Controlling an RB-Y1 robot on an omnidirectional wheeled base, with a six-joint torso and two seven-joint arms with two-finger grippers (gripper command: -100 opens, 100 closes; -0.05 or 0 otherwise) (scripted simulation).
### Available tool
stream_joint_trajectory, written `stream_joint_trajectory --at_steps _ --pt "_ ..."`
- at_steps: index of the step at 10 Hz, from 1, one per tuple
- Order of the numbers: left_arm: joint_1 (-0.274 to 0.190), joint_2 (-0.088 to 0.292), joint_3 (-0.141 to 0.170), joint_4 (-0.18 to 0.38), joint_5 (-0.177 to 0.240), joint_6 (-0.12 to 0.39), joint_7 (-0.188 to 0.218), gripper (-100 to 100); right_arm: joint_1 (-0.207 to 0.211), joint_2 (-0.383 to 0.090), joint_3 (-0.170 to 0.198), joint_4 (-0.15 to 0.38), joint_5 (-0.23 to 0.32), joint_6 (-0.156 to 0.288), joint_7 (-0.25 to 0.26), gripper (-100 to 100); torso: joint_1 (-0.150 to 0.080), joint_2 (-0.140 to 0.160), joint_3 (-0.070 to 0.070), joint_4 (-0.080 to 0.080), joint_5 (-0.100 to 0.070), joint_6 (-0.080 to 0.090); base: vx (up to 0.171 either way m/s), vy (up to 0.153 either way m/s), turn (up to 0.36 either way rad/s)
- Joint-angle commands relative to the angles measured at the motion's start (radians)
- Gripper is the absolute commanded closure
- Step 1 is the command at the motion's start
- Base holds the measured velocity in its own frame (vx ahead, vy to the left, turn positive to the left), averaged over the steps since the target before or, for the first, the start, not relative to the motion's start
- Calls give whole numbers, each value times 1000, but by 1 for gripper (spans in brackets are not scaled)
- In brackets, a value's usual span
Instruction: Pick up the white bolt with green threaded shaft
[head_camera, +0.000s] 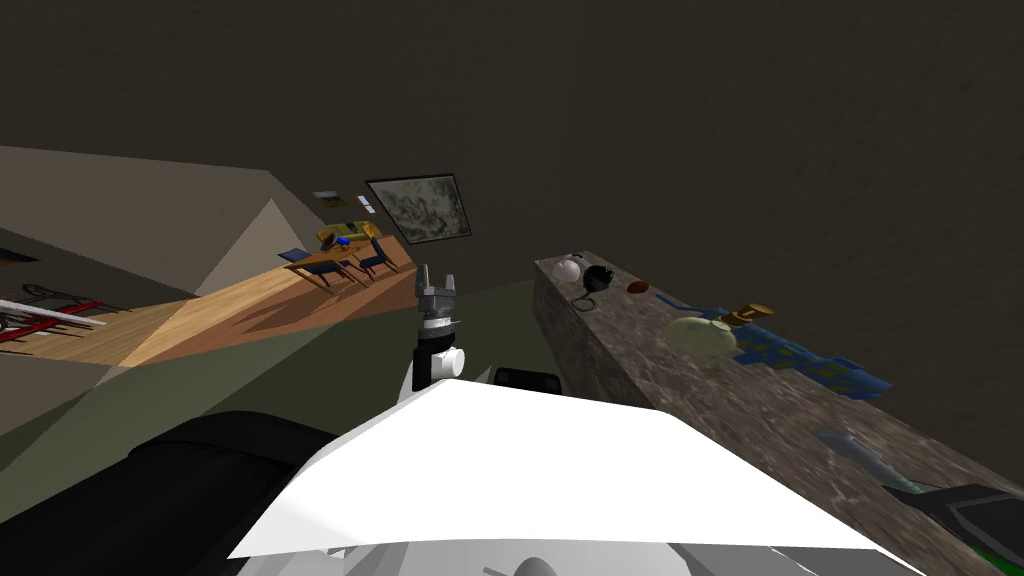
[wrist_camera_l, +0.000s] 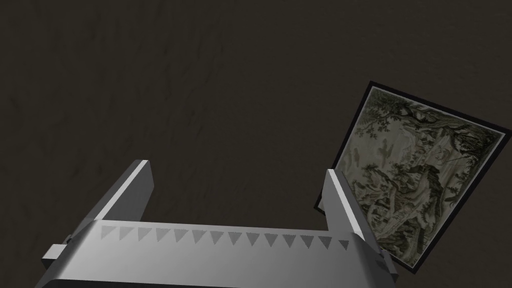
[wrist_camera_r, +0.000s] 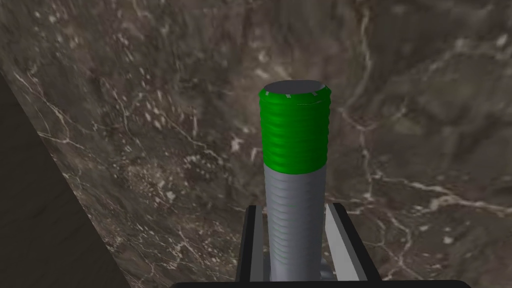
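**Operator:** Entry, largest item first. What do I have?

**Notes:** You have a long bench (head_camera: 640, 370) with a dark, veined stone top, running away from you on your right side. Well off to your left lies a wooden floor (head_camera: 250, 310) with a small table and chairs (head_camera: 335, 262) at its far end.

**Operator:** What is on the bench?

**Notes:** A flat blue object (head_camera: 800, 362) lies there, with a pale round object (head_camera: 702, 335) just beside it. Farther along you have a white round thing (head_camera: 568, 268), a black thing (head_camera: 597, 279) just beside that, and a small reddish-brown one (head_camera: 638, 287) near them. I cannot tell what any of these are.

**Operator:** And the arms?

**Notes:** Your left pincer (head_camera: 437, 283) stands upright above the chest, off the bench. The left wrist view shows its fingers spread wide. Your right pincer (wrist_camera_r: 294, 206) is open around the bolt (wrist_camera_r: 295, 150), with a gap between its fingers (wrist_camera_r: 334, 225) and the shaft.

**Operator:** Where exactly is the bolt?

**Notes:** It is between your right pincer's open fingers, crosswise to the way they point, with the bench's stone top behind it.
- The shaft is grey where it is between the fingers.
- The threaded far end is green, with a flat grey tip.
- The head end is hidden by the pincer's body.
- I cannot tell whether the green end touches the bench.
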Motion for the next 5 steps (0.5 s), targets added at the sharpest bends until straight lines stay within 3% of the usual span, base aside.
stream_joint_trajectory --at_steps 1,2,3,4,5 --pt "0 0 0 0 0 0 0 0 48 -29 -1 -50 -39 29 4 100 0 0 0 0 0 0 65 -9 -72" --pt "0 0 0 0 0 0 0 0 48 -29 -1 -71 -39 29 4 100 0 0 0 0 1 1 50 -4 -72" --pt "0 0 0 0 0 0 0 0 83 -53 0 -94 -71 53 7 100 1 1 0 0 0 0 56 -4 -90" --pt "0 0 0 0 0 0 0 0 88 -53 0 -123 -71 53 7 100 1 1 1 0 1 1 45 -8 -75" --pt "0 0 0 0 0 0 0 0 128 -78 0 -149 -103 77 9 100 1 2 1 0 0 0 51 -8 -120"
